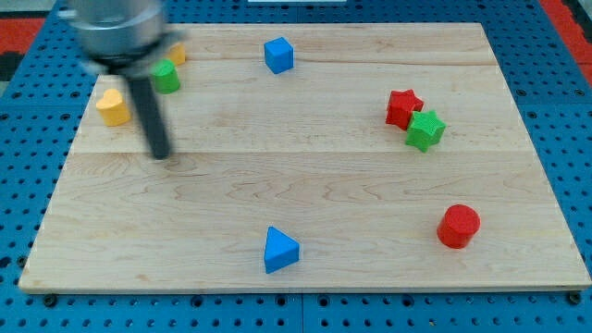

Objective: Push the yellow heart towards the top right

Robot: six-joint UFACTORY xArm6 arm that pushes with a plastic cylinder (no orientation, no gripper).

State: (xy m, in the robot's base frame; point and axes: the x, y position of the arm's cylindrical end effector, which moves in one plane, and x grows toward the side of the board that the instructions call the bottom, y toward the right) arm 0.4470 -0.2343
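Sitting at the view's left edge near the top, the yellow heart [113,107] looks unpushed, my tip [161,153] resting just to its lower right without touching, no pincer here to spread or pinch, so the whole run to the board's [305,185] top right remains.

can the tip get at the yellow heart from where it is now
Probably yes. My tip sits just right of and below the yellow heart, with bare board between them; the green block lies above, off that path.
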